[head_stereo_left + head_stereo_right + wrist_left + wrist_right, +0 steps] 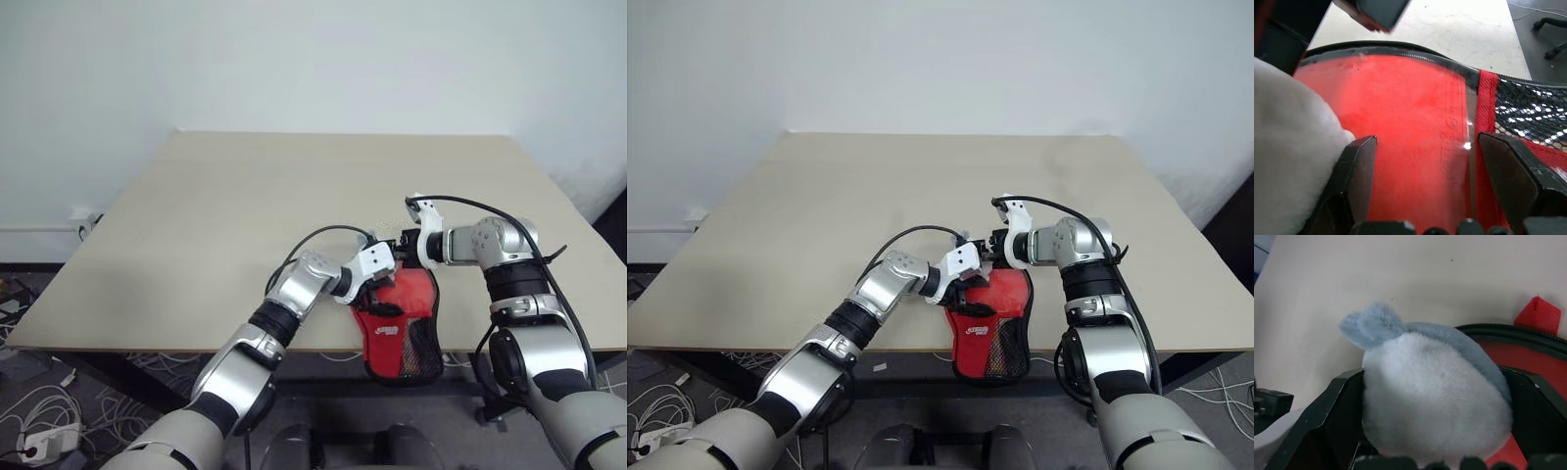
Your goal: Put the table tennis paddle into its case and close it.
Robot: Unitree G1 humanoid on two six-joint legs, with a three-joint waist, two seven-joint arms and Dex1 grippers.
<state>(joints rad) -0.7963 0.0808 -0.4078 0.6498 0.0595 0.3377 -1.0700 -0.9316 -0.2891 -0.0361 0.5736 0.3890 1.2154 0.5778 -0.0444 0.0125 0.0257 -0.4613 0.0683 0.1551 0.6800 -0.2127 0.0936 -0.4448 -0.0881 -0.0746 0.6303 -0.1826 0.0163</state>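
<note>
1. Left wrist view looks straight along the left gripper [1422, 191], whose two black fingers [1359, 181] stand part open with the case between them.
2. Through the clear panel of the case shows the red face of the table tennis paddle [1405, 127], so the paddle sits inside; the black mesh end [1528, 112] is off to one side past a red fabric strip.
3. A white fluffy toy [1288, 152] crowds in beside one left finger and covers part of the red face.
4. Right wrist view has the same toy [1435, 401] — pale, with a grey-blue back and a small tail-like tuft [1369, 325] — lying between the two spread fingers of the right gripper [1437, 431]; whether they press it I cannot tell.
5. Behind the toy runs the black zip edge of the case, with a small red tab [1538, 313] sticking out past it.
6. From the head views, the case [397, 328] lies at the near edge of the table [245, 215], its mesh end hanging over the edge toward the robot.
7. Both grippers meet over the far, round end of the case — left [377, 279], right [404, 240].
8. Cables and a power strip [44, 441] lie on the floor to the left.
</note>
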